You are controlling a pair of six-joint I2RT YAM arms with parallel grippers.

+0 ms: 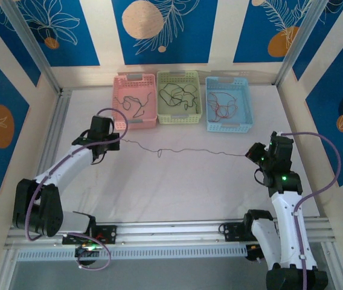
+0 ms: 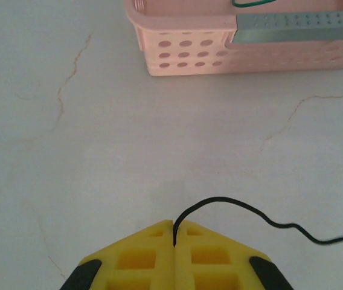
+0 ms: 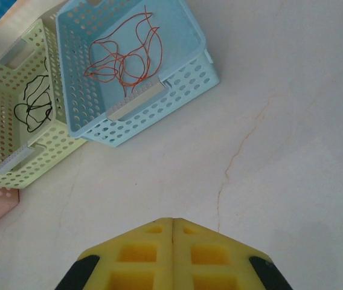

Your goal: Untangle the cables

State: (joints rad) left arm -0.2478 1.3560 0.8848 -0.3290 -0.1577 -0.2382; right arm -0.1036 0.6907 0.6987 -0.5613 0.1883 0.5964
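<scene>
One thin black cable runs nearly straight across the middle of the table between my two grippers. My left gripper is shut on its left end; in the left wrist view the cable curls out of the seam of the yellow fingers and trails off right. My right gripper is shut where the cable's right end stops. In the right wrist view its yellow jaws are pressed together and no cable emerges from them. More cables lie in the baskets: dark, black, red-orange.
Three perforated baskets stand in a row at the back: pink, light green, blue. The pink basket is just ahead of my left gripper. The blue basket and green basket lie ahead-left of my right gripper. Frame rails border the table.
</scene>
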